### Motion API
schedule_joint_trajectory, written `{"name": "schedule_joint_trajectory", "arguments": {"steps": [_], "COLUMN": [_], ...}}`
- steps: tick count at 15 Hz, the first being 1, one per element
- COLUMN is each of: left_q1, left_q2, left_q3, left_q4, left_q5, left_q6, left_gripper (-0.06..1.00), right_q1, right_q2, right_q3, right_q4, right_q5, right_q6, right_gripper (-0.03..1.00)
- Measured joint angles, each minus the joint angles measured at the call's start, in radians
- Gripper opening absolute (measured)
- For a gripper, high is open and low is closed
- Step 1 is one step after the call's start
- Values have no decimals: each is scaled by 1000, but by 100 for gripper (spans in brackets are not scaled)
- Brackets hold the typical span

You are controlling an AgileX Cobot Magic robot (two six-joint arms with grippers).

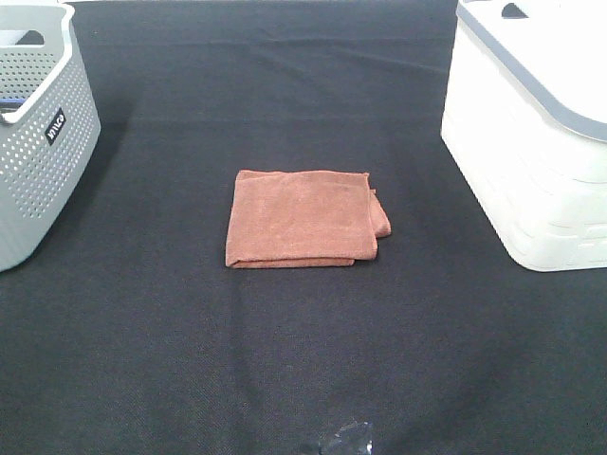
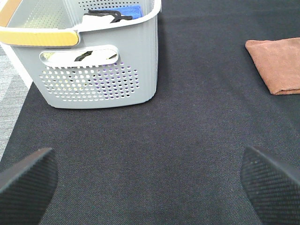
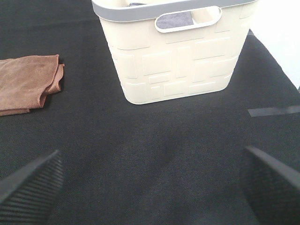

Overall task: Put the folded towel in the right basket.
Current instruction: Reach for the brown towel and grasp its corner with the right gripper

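Black tablecloth [image 1: 303,360] bears folded towel [image 1: 302,220] apart from right basket [image 1: 531,161]; left hand [image 2: 150,183], right hand [image 3: 150,185] both released.

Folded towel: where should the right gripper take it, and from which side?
Probably its right edge, from above. The folded towel lies flat on the black cloth, so only a top-down pinch gets purchase. The stacked layers end on that edge, the side nearest the white basket, and the open right gripper is on that side.

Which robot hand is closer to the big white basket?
Right. The right gripper faces the white basket just ahead; the left gripper is over by the grey basket, on the opposite side.
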Motion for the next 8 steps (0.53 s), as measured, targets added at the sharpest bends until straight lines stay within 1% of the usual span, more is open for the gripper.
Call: {"name": "schedule_joint_trajectory", "arguments": {"steps": [8], "left_q1": [0], "left_q2": [0], "left_q3": [0], "left_q4": [0], "left_q5": [0], "left_q6": [0], "left_gripper": [99], "right_q1": [0], "right_q2": [0], "right_q3": [0], "right_q4": [1], "right_q5": [0], "right_q6": [0], "right_gripper": [98]}}
